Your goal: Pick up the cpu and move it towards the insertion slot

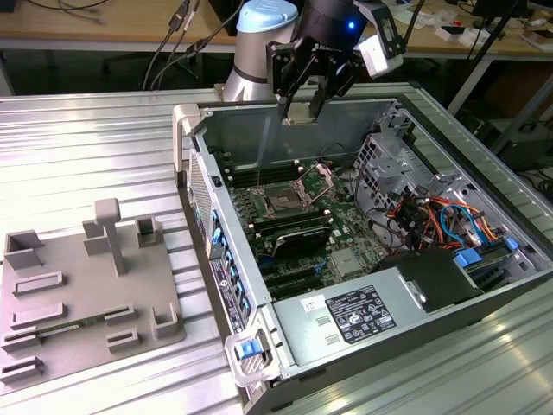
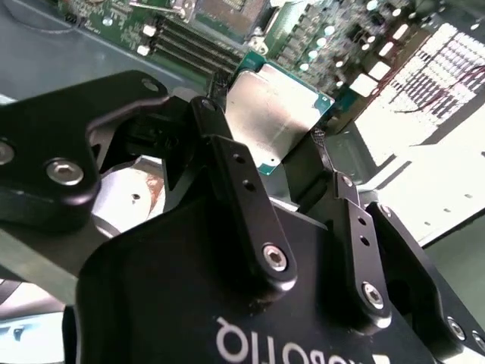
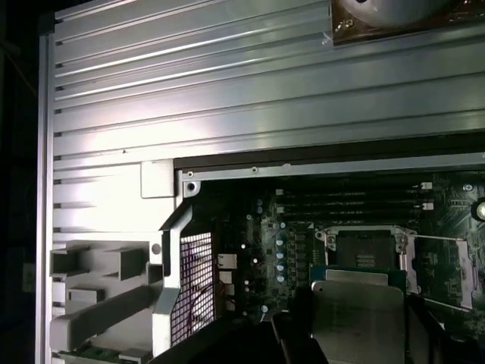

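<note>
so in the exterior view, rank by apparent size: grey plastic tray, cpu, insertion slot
1. grey plastic tray, clearly largest.
2./3. insertion slot and cpu, held in the gripper above the case: they look alike, and the cpu hangs at a different depth, so no ranking.

Some print can be made out on the power supply's white label [image 1: 359, 315].

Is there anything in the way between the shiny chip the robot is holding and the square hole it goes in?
No. In the exterior view the cpu hangs in the end effector above the insertion slot, with open air between them.
</note>
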Robot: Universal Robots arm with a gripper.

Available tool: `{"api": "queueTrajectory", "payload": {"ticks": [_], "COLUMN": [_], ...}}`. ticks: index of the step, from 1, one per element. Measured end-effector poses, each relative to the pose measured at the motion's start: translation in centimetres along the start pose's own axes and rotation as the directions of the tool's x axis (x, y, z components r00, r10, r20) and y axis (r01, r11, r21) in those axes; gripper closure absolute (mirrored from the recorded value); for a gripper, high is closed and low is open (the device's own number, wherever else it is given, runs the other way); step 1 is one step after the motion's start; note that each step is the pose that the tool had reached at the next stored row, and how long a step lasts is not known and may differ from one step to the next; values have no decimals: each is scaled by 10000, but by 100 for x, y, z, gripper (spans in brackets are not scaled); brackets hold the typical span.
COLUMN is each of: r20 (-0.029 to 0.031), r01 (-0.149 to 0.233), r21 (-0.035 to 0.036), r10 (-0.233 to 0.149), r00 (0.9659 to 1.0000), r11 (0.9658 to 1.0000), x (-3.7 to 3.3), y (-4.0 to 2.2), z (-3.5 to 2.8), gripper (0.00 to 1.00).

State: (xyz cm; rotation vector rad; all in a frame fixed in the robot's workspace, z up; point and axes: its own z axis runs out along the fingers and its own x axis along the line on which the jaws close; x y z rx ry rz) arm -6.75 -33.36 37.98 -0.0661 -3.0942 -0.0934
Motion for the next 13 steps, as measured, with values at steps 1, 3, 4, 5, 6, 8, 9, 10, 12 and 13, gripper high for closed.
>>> {"api": "queueTrajectory", "payload": {"ticks": [1, 3, 4, 5, 6, 8, 9, 10, 12, 13], "r20": [1, -1, -1, -2, -3, -4, -4, -4, -4, -4], "r01": [-2, 8, 15, 40, 51, 59, 59, 66, 73, 74], "r21": [-2, 2, 1, 1, 2, 4, 3, 3, 4, 3], "r10": [2, -8, -15, -40, -51, -59, -59, -66, -73, -74], "r00": [10000, 10000, 10000, 10000, 10000, 10000, 10000, 10000, 10000, 10000], "r11": [10000, 10000, 10000, 10000, 10000, 10000, 10000, 10000, 10000, 10000], "x": [-19, -46, -59, -99, -113, -115, -115, -119, -123, -123], "y": [38, 79, 95, 117, 123, 125, 125, 126, 126, 126], "z": [8, 17, 22, 29, 30, 29, 29, 30, 29, 30], "gripper": [45, 45, 45, 45, 45, 45, 45, 45, 45, 45]}}
